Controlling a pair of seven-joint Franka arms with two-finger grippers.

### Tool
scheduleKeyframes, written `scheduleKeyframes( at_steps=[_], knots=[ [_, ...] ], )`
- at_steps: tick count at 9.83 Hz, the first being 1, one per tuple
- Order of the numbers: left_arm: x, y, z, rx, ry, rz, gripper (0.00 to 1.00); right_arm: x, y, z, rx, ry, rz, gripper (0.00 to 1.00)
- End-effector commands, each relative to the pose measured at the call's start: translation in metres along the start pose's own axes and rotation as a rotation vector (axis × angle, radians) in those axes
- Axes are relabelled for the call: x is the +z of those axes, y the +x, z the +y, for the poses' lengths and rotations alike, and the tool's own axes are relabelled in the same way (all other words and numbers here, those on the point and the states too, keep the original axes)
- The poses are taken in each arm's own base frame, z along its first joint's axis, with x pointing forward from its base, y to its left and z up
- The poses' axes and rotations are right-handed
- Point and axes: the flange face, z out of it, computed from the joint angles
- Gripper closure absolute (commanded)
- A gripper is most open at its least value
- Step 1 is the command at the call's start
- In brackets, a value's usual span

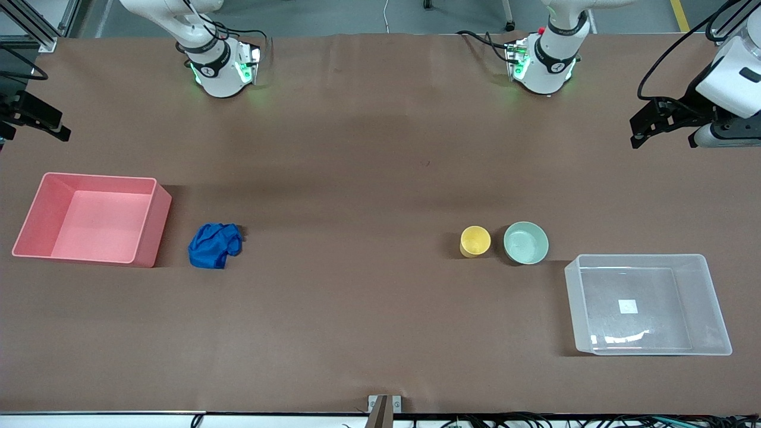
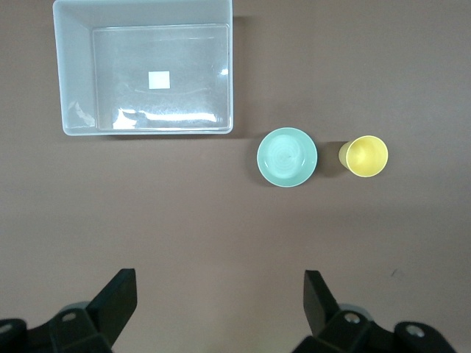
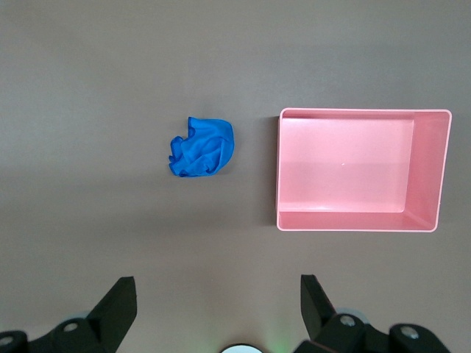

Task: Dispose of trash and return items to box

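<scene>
The blue wad of trash (image 1: 214, 245) lies on the table beside the pink bin, toward the right arm's end; it also shows in the right wrist view (image 3: 202, 148). The yellow cup (image 1: 475, 241) and mint-green bowl (image 1: 525, 242) stand side by side toward the left arm's end; both also show in the left wrist view, the cup (image 2: 365, 156) and the bowl (image 2: 287, 157). The clear box (image 1: 701, 300), empty but for its white label, sits nearer the front camera than the bowl (image 2: 77, 88). My left gripper (image 2: 221, 294) (image 1: 661, 134) and right gripper (image 3: 218, 298) (image 1: 32, 128) hang open and empty, high over the table.
An empty pink rectangular bin (image 1: 156, 223) stands at the right arm's end (image 3: 436, 173). Brown paper covers the table. A small metal bracket (image 1: 384, 407) sits at the table's edge nearest the front camera.
</scene>
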Motion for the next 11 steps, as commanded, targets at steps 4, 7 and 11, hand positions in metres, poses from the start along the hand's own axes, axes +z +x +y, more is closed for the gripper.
scheduleKeyframes(
  at_steps=[4, 7, 11],
  knots=[
    [0.018, 0.008, -0.004, 0.016, 0.006, -0.05, 0.0, 0.0, -0.005, 0.002, 0.006, 0.012, -0.004, 0.02],
    [0.061, 0.023, 0.004, -0.031, -0.005, -0.114, 0.0, 0.0, -0.006, 0.003, 0.006, 0.012, -0.01, 0.02],
    [0.161, 0.029, 0.03, -0.175, -0.012, -0.093, 0.0, 0.002, -0.003, 0.006, 0.005, 0.012, -0.005, 0.02]
  ],
)
